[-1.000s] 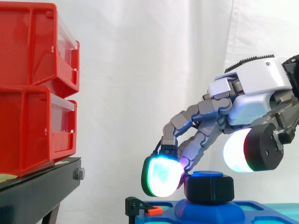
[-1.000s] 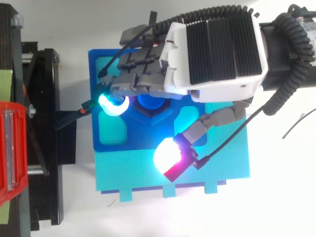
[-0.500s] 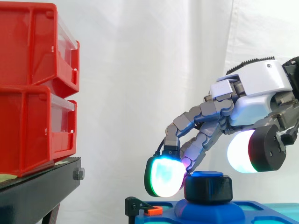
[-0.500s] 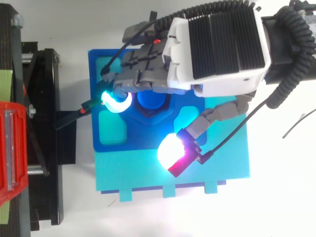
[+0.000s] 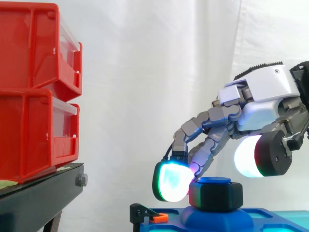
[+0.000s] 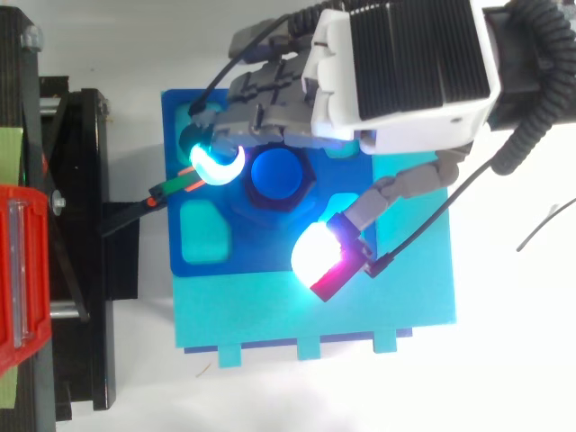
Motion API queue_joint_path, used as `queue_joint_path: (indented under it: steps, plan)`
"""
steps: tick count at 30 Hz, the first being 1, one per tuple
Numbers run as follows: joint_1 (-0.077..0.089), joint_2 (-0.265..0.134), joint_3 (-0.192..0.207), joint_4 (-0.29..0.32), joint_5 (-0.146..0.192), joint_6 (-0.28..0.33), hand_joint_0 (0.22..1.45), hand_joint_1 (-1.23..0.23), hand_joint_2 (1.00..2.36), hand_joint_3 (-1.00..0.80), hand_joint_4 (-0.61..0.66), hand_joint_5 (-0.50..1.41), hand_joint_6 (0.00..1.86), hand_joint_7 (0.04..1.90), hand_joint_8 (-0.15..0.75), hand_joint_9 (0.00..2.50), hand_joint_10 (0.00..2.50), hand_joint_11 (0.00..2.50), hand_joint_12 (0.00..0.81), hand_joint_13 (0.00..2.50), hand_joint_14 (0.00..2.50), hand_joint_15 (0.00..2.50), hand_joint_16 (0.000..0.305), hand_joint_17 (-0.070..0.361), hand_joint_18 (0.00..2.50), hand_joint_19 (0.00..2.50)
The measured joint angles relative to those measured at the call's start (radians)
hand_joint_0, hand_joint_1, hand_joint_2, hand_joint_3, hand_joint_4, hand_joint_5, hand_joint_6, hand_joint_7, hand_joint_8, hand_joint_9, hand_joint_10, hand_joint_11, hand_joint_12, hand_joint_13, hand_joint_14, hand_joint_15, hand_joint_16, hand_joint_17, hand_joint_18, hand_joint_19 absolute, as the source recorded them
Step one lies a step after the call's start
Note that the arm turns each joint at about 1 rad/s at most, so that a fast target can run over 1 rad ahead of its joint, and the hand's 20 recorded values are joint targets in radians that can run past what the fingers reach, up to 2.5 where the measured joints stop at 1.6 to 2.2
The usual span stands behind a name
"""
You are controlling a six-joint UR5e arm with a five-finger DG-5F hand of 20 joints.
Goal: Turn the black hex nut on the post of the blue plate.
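The black hex nut (image 5: 215, 195) sits on the blue-topped post (image 6: 279, 174), which rises from the middle of the blue plate (image 6: 270, 258). The hand (image 5: 263, 96) hangs over it, spread rather than pinching. Its bent fingers reach down, and one cyan-green pad (image 5: 171, 181) rests against the nut's side facing the red bins (image 5: 34, 87). The thumb's white pad (image 5: 246, 155) is held off, above the nut's other side. The bins stand on a black stand (image 5: 43, 193).

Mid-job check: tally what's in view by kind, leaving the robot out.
Red bins: 2 (upper red bin, lower red bin)
Black stand: 1
Blue plate: 1
Teal plate: 1
Blue post: 1
Black hex nut: 1
Clamp with orange lever: 1
Total: 8
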Motion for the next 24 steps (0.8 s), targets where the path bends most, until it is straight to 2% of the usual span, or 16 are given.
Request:
queue_joint_path:
  steps: [13, 18, 22, 24]
  plan:
    - [-0.043, 0.0, 0.0, -0.001, -0.074, 0.0, 0.39, -0.47, 1.0, -0.5, 0.38, -0.16, 0.5, 0.89, 0.398, 0.67, 0.0, 0.05, 0.484, 0.61, 0.0, 0.09, 0.066, 0.147, 0.49, 0.22]
    - [-0.049, 0.0, 0.0, 0.008, -0.085, 0.002, 0.39, -0.47, 1.0, -0.5, 0.38, -0.16, 0.5, 0.89, 0.4, 0.68, 0.0, 0.05, 0.485, 0.61, 0.0, 0.09, 0.065, 0.147, 0.49, 0.22]
    - [-0.046, 0.0, 0.007, 0.019, -0.087, 0.01, 0.39, -0.48, 1.0, -0.5, 0.38, -0.16, 0.5, 0.89, 0.398, 0.68, 0.0, 0.05, 0.483, 0.61, 0.0, 0.1, 0.065, 0.147, 0.49, 0.22]
    - [-0.043, 0.0, 0.018, 0.019, -0.086, 0.016, 0.39, -0.53, 1.0, -0.5, 0.37, -0.16, 0.5, 0.88, 0.399, 0.68, 0.0, 0.06, 0.482, 0.61, 0.0, 0.1, 0.065, 0.147, 0.49, 0.22]
